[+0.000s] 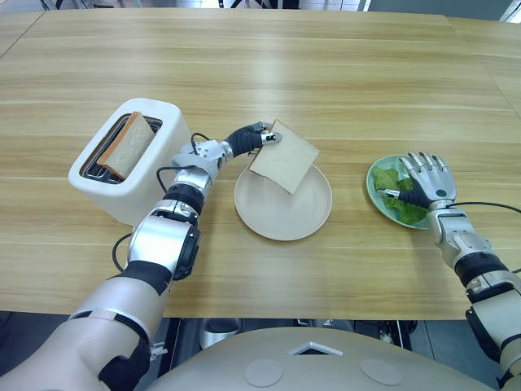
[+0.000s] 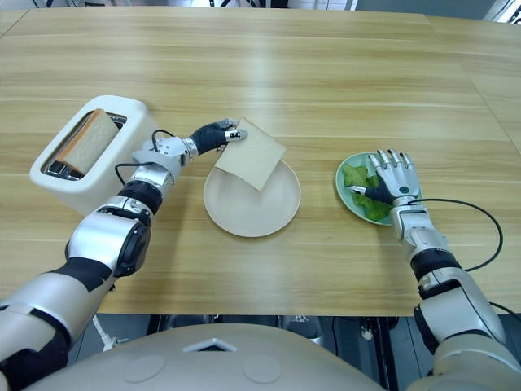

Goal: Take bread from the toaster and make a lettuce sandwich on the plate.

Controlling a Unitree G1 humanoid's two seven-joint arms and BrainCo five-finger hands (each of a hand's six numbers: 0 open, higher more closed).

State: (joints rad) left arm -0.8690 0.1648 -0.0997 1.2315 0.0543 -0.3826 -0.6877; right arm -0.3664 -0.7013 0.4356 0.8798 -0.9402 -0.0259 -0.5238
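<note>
- The right hand (image 1: 425,177) sits nearest, on the right side of the table. Its fingers are stretched out straight and slightly spread, pointing away from the robot, and they are closed on nothing.
- This hand hovers over the near right part of a small green dish (image 2: 338,186). Its thumb reaches in toward the lettuce (image 1: 389,177) piled in the dish, but whether it touches the leaves cannot be told.
- The round beige plate (image 1: 285,218) lies on the wood left of the green dish and well apart from it, about in the middle in front of the robot. Its near half is bare.
- A bread slice (image 1: 283,157) hangs tilted over the far part of the plate. Its lower corner dips toward the plate's surface and its upper corner is lifted to the left. Whether the low corner touches the plate cannot be told.
- The left hand (image 1: 248,138) is clamped on the upper left corner of that slice, with dark fingertips pinching the edge just past the plate's far left rim.
- The white toaster (image 1: 122,195) stands left of the plate, beside the left forearm.
- A second slice (image 1: 130,145) stands in one of its slots, with its top above the opening.
- The wooden table (image 1: 326,65) runs on behind all of this.
</note>
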